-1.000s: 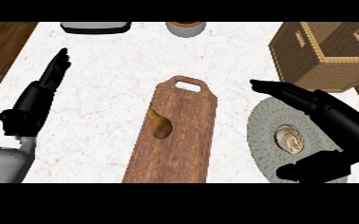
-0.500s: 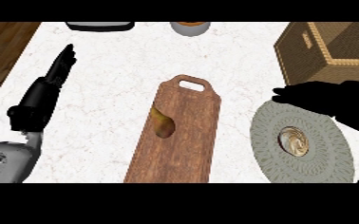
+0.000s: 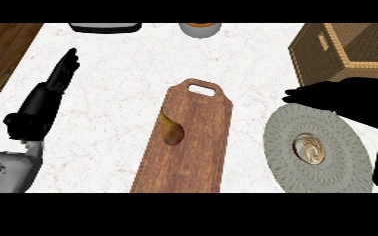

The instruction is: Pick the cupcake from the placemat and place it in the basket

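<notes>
Small swirl-topped cupcake (image 3: 309, 148) sat mid round grey woven placemat (image 3: 284, 162), near counter's right edge. Black right hand (image 3: 347, 100) hung above it, finger spread untellable. Should descend straight, fingers straddling it. Brown wicker basket (image 3: 336, 50): far right corner.

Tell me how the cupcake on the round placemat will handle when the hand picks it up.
The cupcake looks small against the right hand, so probably light. Its swirled top suggests soft frosting that fingers might smear. Sitting upright on the flat woven placemat, it seems stable now, but could tip if nudged sideways.
</notes>
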Action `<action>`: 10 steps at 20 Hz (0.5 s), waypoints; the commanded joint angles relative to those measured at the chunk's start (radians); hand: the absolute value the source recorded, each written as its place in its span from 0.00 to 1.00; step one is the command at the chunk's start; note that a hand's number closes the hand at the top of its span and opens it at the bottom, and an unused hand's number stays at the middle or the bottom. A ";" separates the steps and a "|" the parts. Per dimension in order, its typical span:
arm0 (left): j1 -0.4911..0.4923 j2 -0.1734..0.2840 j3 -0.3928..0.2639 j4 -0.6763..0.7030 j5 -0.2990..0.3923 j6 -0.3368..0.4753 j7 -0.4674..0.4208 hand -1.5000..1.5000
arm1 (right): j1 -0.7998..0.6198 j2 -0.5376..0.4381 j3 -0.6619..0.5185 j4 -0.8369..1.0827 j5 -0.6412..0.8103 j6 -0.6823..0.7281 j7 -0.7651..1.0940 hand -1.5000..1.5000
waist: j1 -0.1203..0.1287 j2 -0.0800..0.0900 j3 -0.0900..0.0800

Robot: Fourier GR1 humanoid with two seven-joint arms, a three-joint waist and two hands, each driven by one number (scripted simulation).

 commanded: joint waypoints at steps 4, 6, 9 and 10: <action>-0.126 -0.045 0.016 0.049 -0.047 -0.006 0.079 0.50 | -0.031 0.128 0.037 0.157 0.217 0.035 -0.128 0.00 | -0.002 0.003 0.001; 0.003 -0.030 0.030 0.005 -0.037 -0.033 -0.001 0.50 | 0.071 0.124 0.102 0.135 0.352 -0.044 -0.197 0.00 | 0.001 0.002 0.001; 0.030 -0.045 0.053 -0.029 -0.058 -0.028 -0.001 0.50 | 0.074 0.148 0.071 0.107 0.369 0.016 -0.144 0.00 | -0.005 -0.001 0.001; 0.035 -0.057 0.024 -0.071 -0.063 -0.021 0.047 0.50 | 0.114 0.088 0.087 0.159 0.433 -0.037 -0.244 0.00 | -0.004 -0.001 0.001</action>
